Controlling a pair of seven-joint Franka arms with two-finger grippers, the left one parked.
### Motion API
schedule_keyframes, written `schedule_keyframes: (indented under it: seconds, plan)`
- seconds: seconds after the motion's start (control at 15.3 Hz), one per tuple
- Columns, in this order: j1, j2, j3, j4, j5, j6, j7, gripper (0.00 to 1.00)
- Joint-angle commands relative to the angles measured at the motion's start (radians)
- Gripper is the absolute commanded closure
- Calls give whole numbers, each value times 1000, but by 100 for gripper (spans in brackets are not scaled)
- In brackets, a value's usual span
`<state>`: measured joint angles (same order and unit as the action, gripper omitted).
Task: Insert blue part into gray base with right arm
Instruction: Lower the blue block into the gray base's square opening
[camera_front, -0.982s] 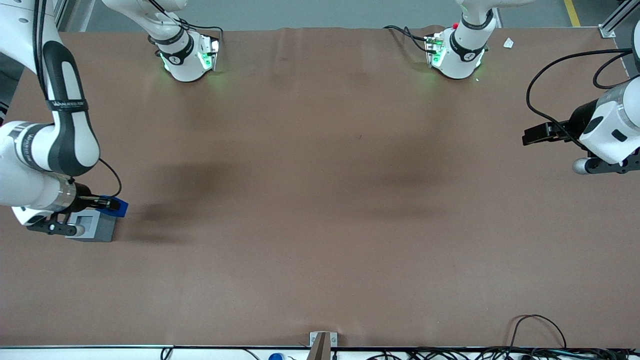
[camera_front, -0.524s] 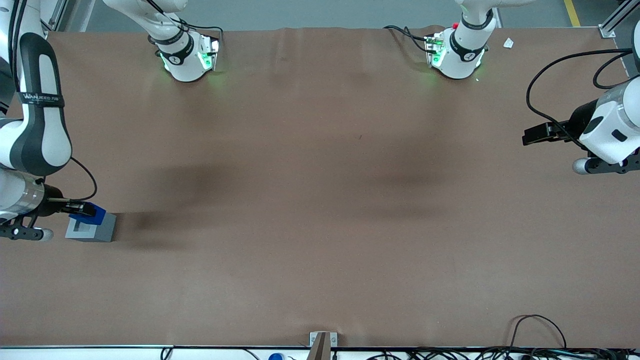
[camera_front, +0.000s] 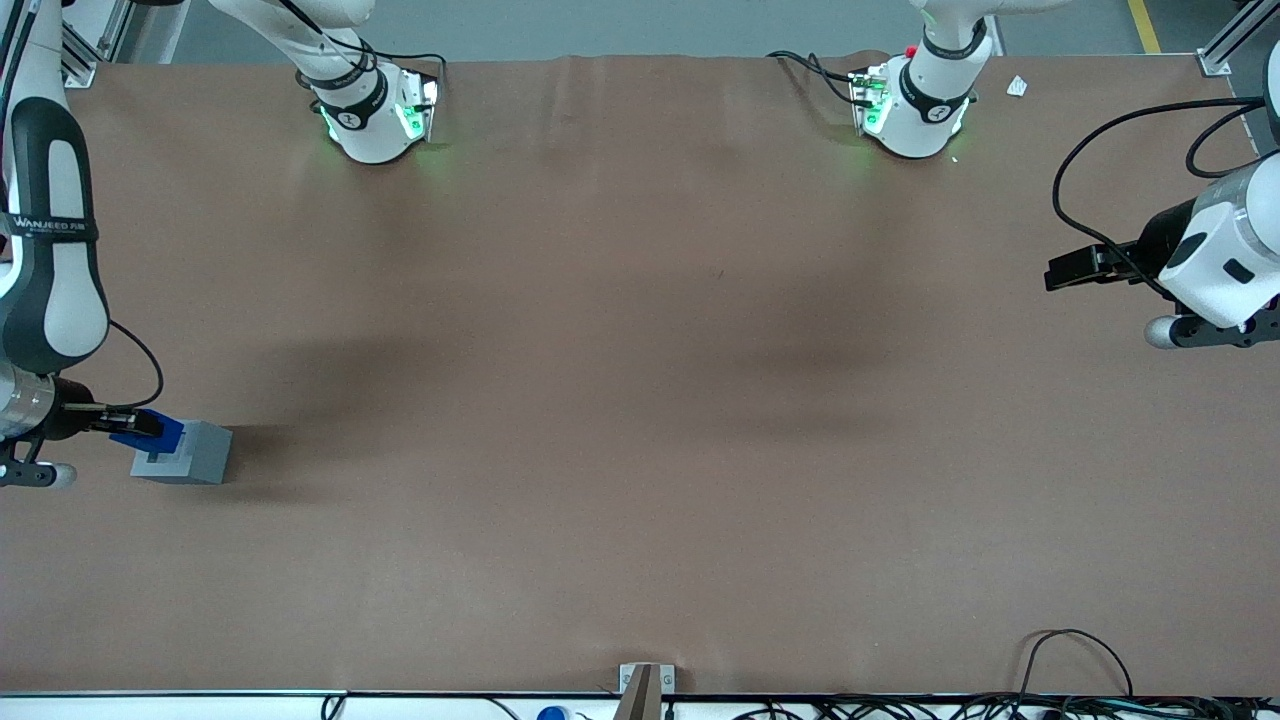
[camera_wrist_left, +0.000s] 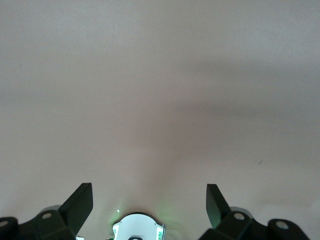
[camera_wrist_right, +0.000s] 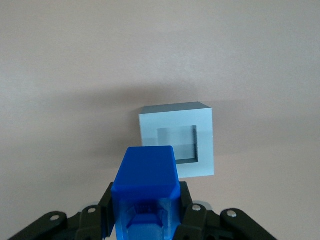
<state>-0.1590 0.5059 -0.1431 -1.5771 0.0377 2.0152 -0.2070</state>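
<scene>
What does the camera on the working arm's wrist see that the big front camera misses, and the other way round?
Only the right wrist view looks straight into the gray base's square recess, which holds nothing, and shows the blue part's close face.

Only the front view shows the whole brown table, the right arm and the two arm mounts with green lights.

Both show the gripper shut on the blue part, held above the base's edge and not yet in the recess.

A wide brown matte worktop (camera_front: 640, 400) fills the scene. A small white paper scrap (camera_front: 1017, 87) lies on it toward the parked arm's end.
</scene>
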Motion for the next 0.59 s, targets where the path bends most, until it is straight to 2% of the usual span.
schedule_keyframes:
  seconds: [0.0,0.52]
  plan:
    - [-31,54,11,58,1,-15,-31,85]
    - [-33,100,11,101,-6,-16,-37,88]
